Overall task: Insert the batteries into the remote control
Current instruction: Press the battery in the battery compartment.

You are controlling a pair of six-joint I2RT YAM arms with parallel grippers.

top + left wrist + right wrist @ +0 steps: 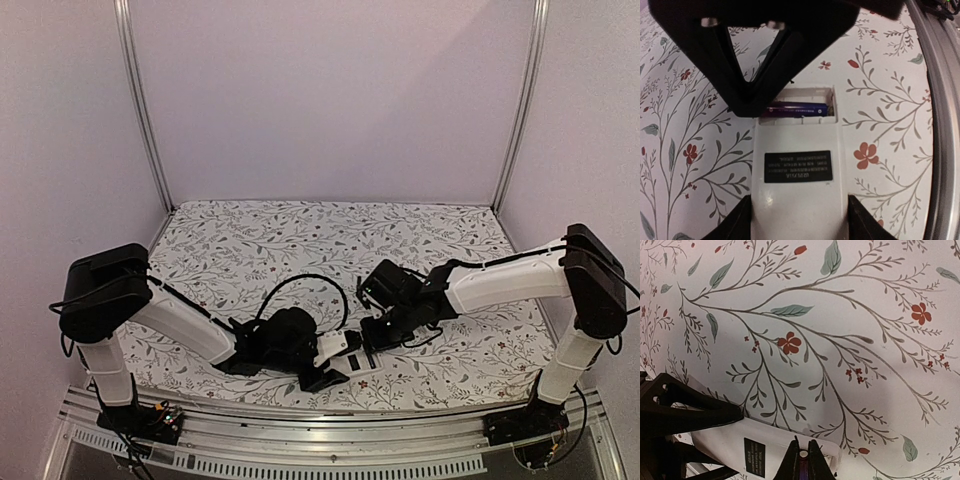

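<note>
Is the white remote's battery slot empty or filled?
Not empty: a dark purple cylindrical battery lies in the open slot of the flat white remote.

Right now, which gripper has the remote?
The left gripper: it clamps the remote control by its sides at the label end. The right gripper is closing on the battery at the open slot.

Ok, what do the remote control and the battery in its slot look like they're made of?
The remote control: likely hard white plastic, smooth with a faint sheen. The battery: dark purple glossy wrap with tiny white print, probably film over metal.
</note>
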